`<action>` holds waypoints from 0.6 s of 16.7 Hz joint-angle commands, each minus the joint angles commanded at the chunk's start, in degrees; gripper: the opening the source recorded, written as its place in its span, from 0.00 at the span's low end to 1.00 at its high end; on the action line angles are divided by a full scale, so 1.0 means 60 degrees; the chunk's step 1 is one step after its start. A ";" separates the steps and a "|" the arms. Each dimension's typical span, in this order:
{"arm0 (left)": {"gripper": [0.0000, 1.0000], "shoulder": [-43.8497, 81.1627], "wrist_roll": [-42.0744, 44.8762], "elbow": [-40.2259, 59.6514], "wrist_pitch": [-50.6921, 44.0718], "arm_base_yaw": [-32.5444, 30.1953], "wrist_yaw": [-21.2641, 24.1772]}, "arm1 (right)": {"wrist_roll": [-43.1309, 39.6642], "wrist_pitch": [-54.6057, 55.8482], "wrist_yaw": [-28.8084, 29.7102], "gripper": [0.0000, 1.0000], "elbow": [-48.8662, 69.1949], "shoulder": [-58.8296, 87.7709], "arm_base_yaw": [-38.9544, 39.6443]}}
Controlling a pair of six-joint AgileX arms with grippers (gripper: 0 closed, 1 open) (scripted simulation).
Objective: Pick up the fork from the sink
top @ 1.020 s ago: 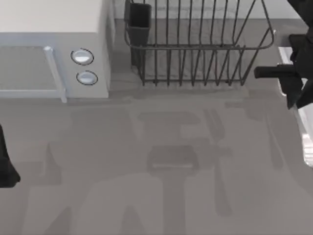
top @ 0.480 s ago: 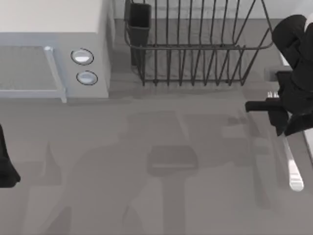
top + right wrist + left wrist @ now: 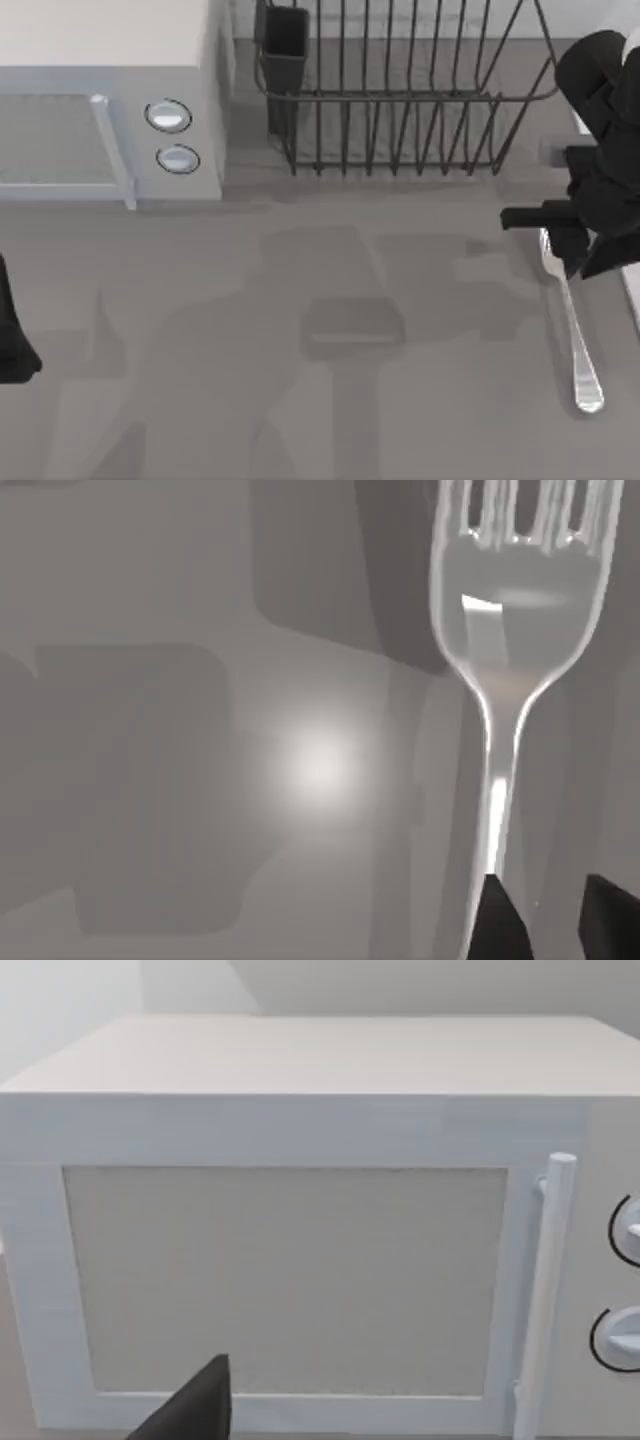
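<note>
Fork (image 3: 573, 338) lies loose below the right gripper (image 3: 560, 245) on the table; no writing shows.

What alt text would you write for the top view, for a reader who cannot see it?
At the table's right edge, the right gripper is just over the silver fork near its tine end, the handle pointing toward the front. A dark wire rack stands behind, a white box with two round knobs at back left, and the left arm is parked at the left edge.
</note>
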 joint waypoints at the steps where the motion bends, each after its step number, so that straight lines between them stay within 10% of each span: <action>1: 1.00 0.0000 0.0000 0.0000 0.0000 0.0000 0.0000 | 0.0000 0.0000 0.0000 0.45 0.0000 0.0000 0.0000; 8: 1.00 0.0000 0.0000 0.0000 0.0000 0.0000 0.0000 | 0.0000 0.0000 0.0000 0.98 0.0000 0.0000 0.0000; 10: 1.00 0.0000 0.0000 0.0000 0.0000 0.0000 0.0000 | 0.0000 0.0000 0.0000 1.00 0.0000 0.0000 0.0000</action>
